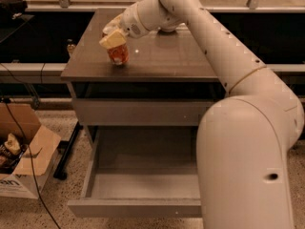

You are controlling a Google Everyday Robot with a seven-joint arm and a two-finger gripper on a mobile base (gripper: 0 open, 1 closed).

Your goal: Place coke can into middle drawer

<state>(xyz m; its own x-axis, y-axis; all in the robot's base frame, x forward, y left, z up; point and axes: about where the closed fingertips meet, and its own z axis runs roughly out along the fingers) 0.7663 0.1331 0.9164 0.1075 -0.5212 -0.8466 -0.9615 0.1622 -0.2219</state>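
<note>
The coke can, orange-red with pale markings, stands upright on the left part of the cabinet top. My gripper comes in from the right and sits over the can's top, its pale fingers closed around the upper part, hiding the silver lid. Whether the can touches the top or hangs just above it I cannot tell. The middle drawer is pulled open below, with a smooth grey inside that holds nothing. My arm's large white body covers the drawer's right side.
A shut drawer front sits one level above the open drawer. A small amber object sits beyond the cabinet's left edge. An open cardboard box and a black cable lie on the floor at the left.
</note>
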